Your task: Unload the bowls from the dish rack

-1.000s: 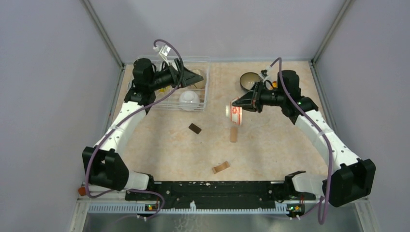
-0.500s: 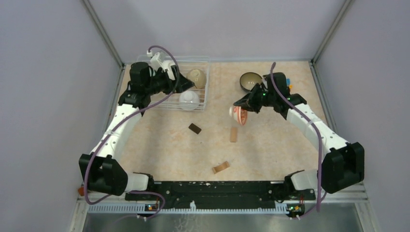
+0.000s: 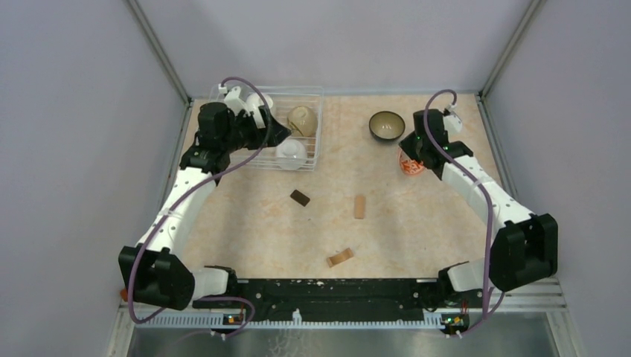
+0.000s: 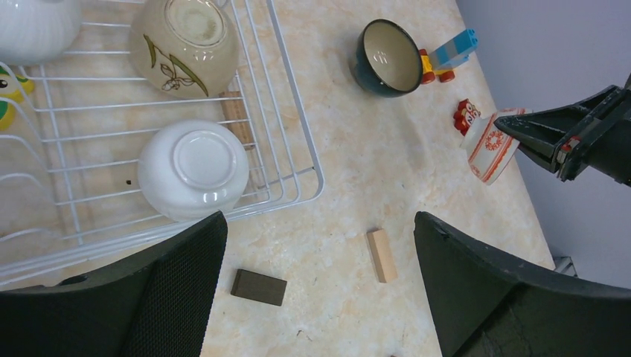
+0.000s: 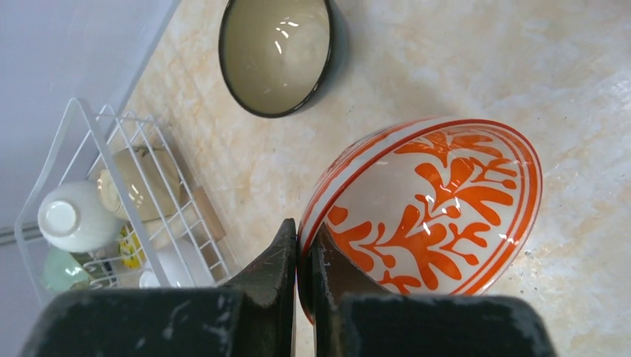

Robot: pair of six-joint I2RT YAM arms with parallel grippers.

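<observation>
The wire dish rack (image 3: 312,152) stands at the back left and also shows in the left wrist view (image 4: 301,167). It holds an upturned white bowl (image 4: 193,167), a tan leaf-patterned bowl (image 4: 186,44) and another white bowl (image 4: 33,22). My left gripper (image 3: 277,134) hangs above the rack, open and empty (image 4: 320,223). My right gripper (image 3: 409,158) is shut on the rim of the orange-red patterned bowl (image 5: 439,201), which is tilted on its side low over the table, right of the dark bowl (image 3: 387,125). Its jaws (image 5: 305,230) pinch the rim.
A colourful toy vehicle (image 4: 450,53) sits next to the dark bowl. A dark block (image 3: 300,197) and two tan blocks (image 3: 359,206) (image 3: 339,257) lie mid-table. A wooden block (image 4: 234,115) and a yellow-green toy (image 4: 7,97) lie in the rack. A pale-green bowl (image 5: 56,271) also sits there.
My right gripper has carried the orange-red bowl from mid-table to the right, past the dark bowl, and lower. My left gripper has drawn back a little over the rack.
</observation>
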